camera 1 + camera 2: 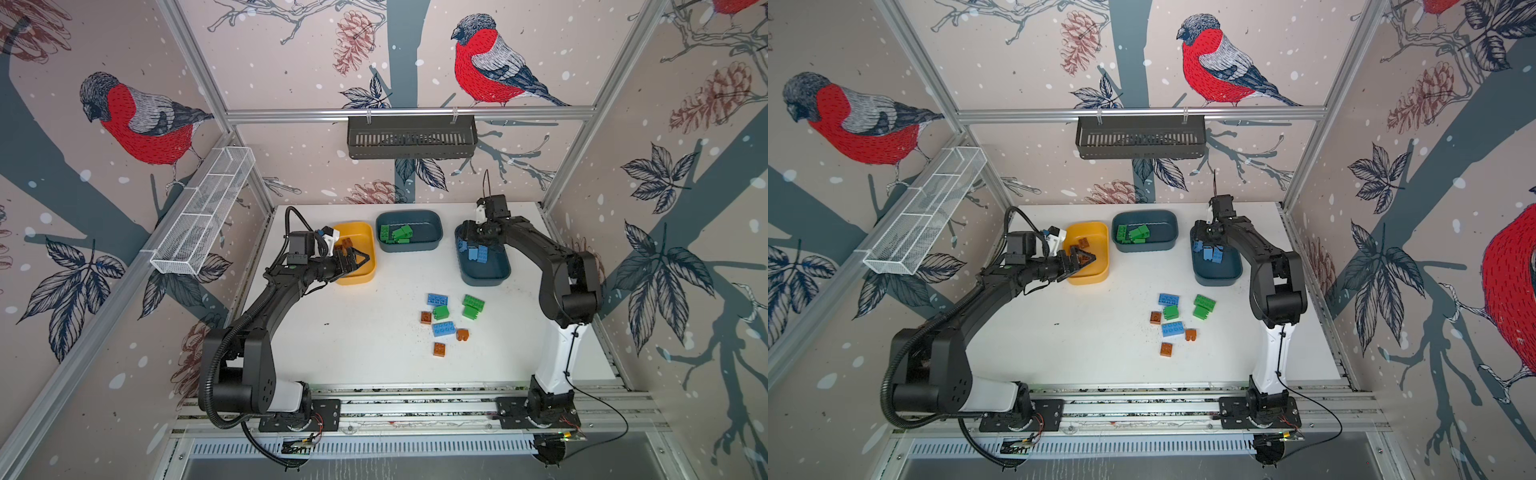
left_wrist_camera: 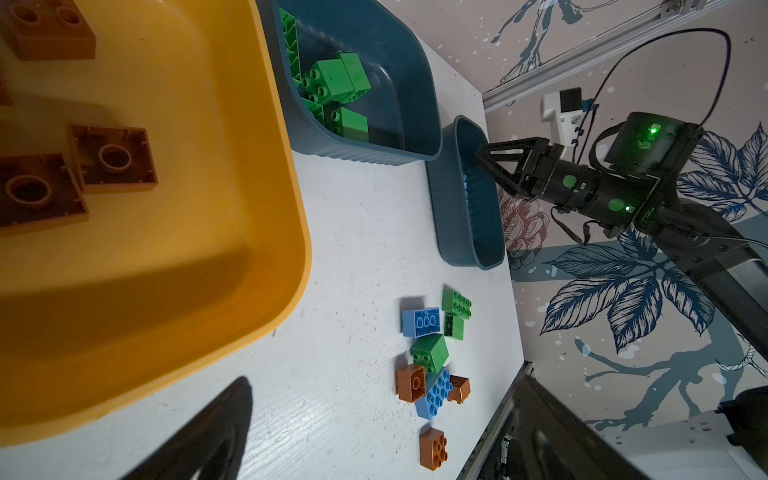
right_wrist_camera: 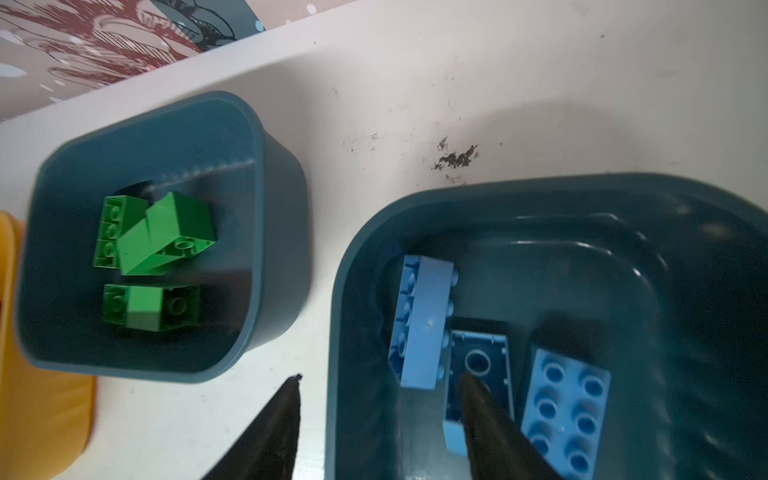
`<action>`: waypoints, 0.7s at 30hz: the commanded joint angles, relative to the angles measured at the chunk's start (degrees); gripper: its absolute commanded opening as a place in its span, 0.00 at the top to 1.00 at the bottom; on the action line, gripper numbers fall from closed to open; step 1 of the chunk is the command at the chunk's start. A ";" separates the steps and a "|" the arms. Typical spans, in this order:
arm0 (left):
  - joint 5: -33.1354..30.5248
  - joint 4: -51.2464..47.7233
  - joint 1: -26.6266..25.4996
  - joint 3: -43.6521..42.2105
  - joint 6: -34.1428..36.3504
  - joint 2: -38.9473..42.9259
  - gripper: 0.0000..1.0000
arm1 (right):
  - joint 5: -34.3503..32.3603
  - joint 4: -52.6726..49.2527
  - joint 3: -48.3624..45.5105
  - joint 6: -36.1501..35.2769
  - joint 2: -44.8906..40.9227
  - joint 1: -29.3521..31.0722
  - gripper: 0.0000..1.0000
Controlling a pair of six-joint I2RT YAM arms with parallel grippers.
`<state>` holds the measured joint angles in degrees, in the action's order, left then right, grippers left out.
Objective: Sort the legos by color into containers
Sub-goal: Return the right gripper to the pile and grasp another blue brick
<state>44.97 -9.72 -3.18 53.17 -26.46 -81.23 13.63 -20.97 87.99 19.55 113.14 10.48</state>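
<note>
My left gripper [image 1: 358,260] hangs open and empty over the yellow container [image 1: 365,275], which holds brown legos [image 2: 112,160]. My right gripper [image 3: 382,415] is open over the near-right teal container [image 1: 494,274]; its fingers [image 3: 484,419] stand apart above light blue legos [image 3: 424,320], one of them tilted on edge. The back teal container [image 1: 432,243] holds green legos [image 1: 399,233]. Loose legos lie on the white table: blue [image 1: 437,299], blue [image 1: 443,328], green, green [image 1: 473,302], green [image 1: 440,311], brown [image 1: 425,317], brown [image 1: 439,349], brown.
A dark slotted basket [image 1: 411,137] hangs on the back wall and a white wire mesh tray [image 1: 203,216] on the left wall. The loose legos cluster at the table's right middle, between the two arm bases [image 1: 540,407].
</note>
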 commanded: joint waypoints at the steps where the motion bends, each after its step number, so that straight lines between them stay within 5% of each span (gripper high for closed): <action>1: 1.02 0.92 0.06 0.28 0.99 -0.08 0.03 | 2.47 -0.39 -4.78 2.56 -5.26 0.63 0.31; 7: 1.43 2.38 0.08 -0.34 0.30 -0.77 0.03 | 0.44 -2.22 -16.05 6.63 -16.48 4.72 0.22; 15: 1.71 3.21 0.09 -1.05 0.27 -1.08 0.03 | -6.93 -3.26 -25.08 11.01 -23.76 15.36 0.22; 21: 1.70 3.27 0.06 -2.33 0.62 -0.37 0.03 | -5.30 -2.67 -26.70 -8.08 -22.55 23.06 0.22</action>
<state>45.39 -9.21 -3.18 51.29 -26.52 -82.17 8.36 -23.86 61.56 22.39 90.15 31.62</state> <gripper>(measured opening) 0.972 0.769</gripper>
